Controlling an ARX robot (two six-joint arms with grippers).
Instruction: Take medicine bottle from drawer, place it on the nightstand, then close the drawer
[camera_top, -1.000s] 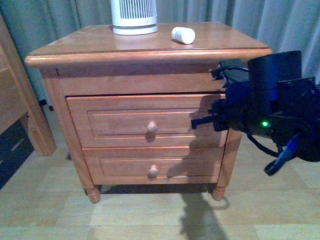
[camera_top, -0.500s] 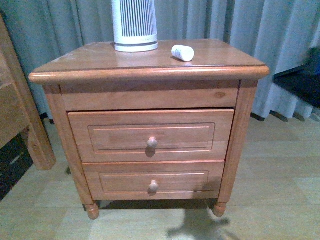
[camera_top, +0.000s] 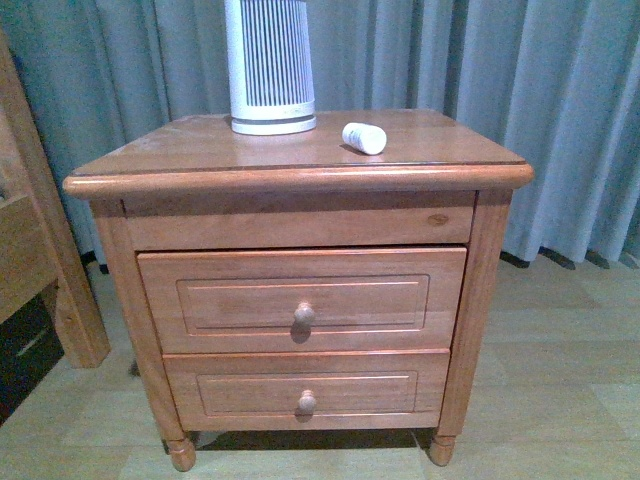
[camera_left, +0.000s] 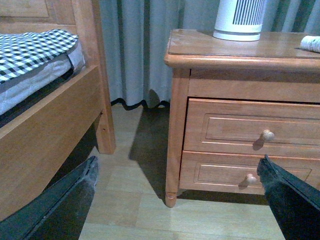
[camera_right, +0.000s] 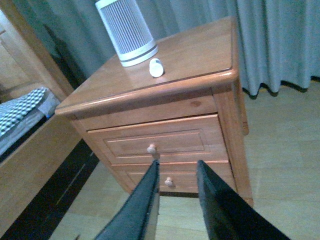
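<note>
The medicine bottle (camera_top: 364, 138) lies on its side on top of the nightstand (camera_top: 180, 155), right of the ribbed tower; it also shows as the bottle (camera_right: 156, 67) and, cut by the edge, the bottle (camera_left: 311, 44). The drawer (camera_top: 302, 298) is pushed in, its front nearly flush, knob (camera_top: 303, 313) facing me. Neither arm shows in the front view. My left gripper (camera_left: 177, 167) is open, low over the floor, left of the nightstand. Well back from the nightstand's front, my right gripper (camera_right: 177, 165) is open with nothing between its fingers.
A white ribbed tower (camera_top: 268, 65) stands at the back of the nightstand top. The shallower lower drawer (camera_top: 305, 392) is shut. A wooden bed frame (camera_left: 55, 125) with a checked mattress (camera_left: 35, 50) stands to the left. Grey curtains (camera_top: 540, 110) hang behind.
The right arm, which was close before the drawer's right side, has pulled back out of the front view. The view has dropped back, so the nightstand sits lower in the picture.
</note>
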